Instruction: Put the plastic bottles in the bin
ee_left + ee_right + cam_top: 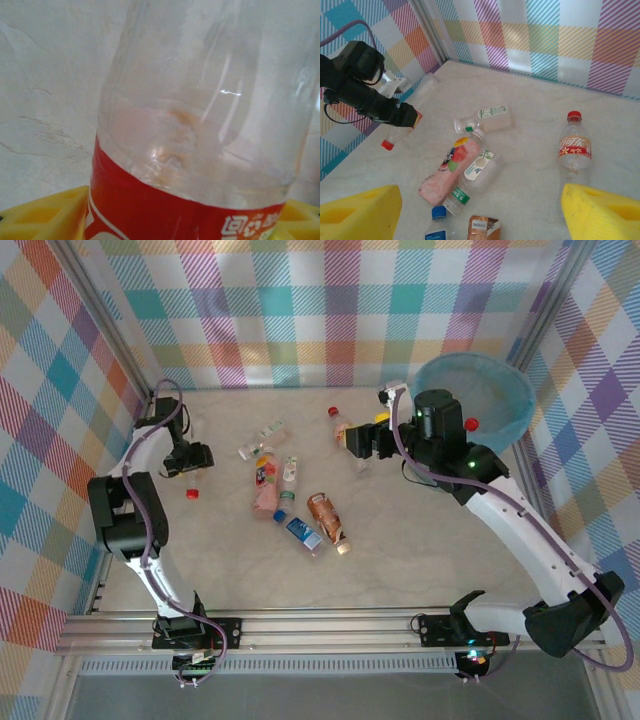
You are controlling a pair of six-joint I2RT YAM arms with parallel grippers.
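Note:
My left gripper (190, 457) (175, 217) is closing on a clear bottle with a red label (200, 125), its yellow fingers (45, 215) at both sides. From the right wrist view that bottle (395, 134) lies under the left gripper (402, 115), red cap toward the near side. My right gripper (358, 445) (480, 195) is open, holding nothing. A red-capped bottle (575, 147) (340, 425) lies just beyond its right finger. A pink bottle (264, 485), a green-labelled clear one (289, 475), a blue-capped one (300, 530) and a copper one (328, 515) lie mid-table. The blue-bagged bin (480, 390) stands at the back right.
A white bottle with a green label (262, 435) lies behind the pile. Checked cloth walls (330, 310) close in the table on three sides. A metal rail (330, 625) runs along the near edge by the arm bases.

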